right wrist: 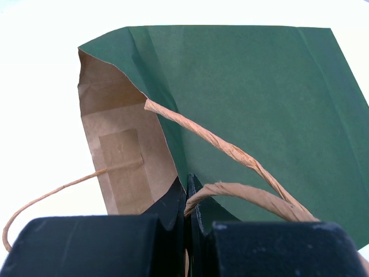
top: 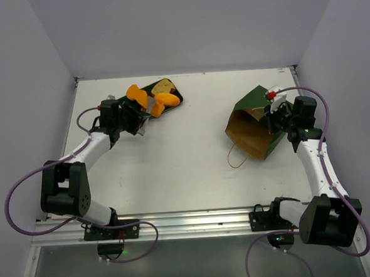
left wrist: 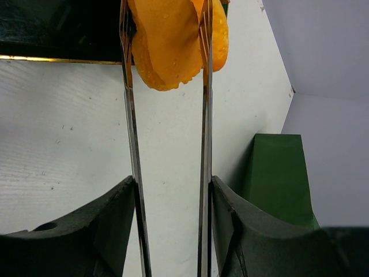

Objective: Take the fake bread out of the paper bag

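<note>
Left gripper opening around orange roll, by tray at far-left corner. Brown slice and more orange pieces on tray. Right gripper pinched shut on paper bag rim beside handle, near right edge.

Risks:
- thin fingers open around roll's edge only, so it could slip short of tray
- paper could tear or slide from pinch, collapsing mouth

Bag on side, mouth toward near-left, long axis diagonal toward far-right corner. Contents not visible.
</note>
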Controlling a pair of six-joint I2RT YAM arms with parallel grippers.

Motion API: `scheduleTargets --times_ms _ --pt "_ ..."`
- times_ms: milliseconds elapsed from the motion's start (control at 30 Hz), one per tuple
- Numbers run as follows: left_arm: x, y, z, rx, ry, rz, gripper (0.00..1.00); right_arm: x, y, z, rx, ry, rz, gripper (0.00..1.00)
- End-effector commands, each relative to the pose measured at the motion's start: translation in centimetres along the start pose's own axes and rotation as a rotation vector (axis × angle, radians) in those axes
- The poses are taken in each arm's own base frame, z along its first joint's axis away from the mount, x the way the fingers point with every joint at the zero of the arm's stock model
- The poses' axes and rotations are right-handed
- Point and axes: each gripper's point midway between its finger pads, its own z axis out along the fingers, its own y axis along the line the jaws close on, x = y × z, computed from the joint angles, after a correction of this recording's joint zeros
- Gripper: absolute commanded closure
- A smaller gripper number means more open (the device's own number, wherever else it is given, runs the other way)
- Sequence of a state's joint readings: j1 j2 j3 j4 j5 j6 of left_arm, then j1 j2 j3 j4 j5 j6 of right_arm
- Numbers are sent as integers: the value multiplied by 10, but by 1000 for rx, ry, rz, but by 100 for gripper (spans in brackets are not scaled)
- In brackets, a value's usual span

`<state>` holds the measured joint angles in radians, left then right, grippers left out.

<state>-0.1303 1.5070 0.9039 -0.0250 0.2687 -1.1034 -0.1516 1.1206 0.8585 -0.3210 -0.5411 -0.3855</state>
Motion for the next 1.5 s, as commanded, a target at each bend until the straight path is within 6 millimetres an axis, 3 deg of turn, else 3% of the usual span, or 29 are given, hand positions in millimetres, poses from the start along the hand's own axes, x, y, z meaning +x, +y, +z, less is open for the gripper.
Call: scheduleTargets --times_ms 0,633,1133,1300,1467 --pt "-9 -24 -15 68 -16 34 44 -11 0 -3 0 -47 -17 100" --pt "-9 -24 -23 79 -16 43 43 -11 1 -4 -3 -49 -19 100" --pt "-5 -2 -27 43 -6 53 43 -11 1 -4 -3 -50 -17 100" --pt "-7 -6 -32 57 -12 72 44 -12 1 -4 -4 -51 -18 100" --pt "-8 -19 -50 100 -26 128 48 -12 1 -4 -6 -51 -22 100"
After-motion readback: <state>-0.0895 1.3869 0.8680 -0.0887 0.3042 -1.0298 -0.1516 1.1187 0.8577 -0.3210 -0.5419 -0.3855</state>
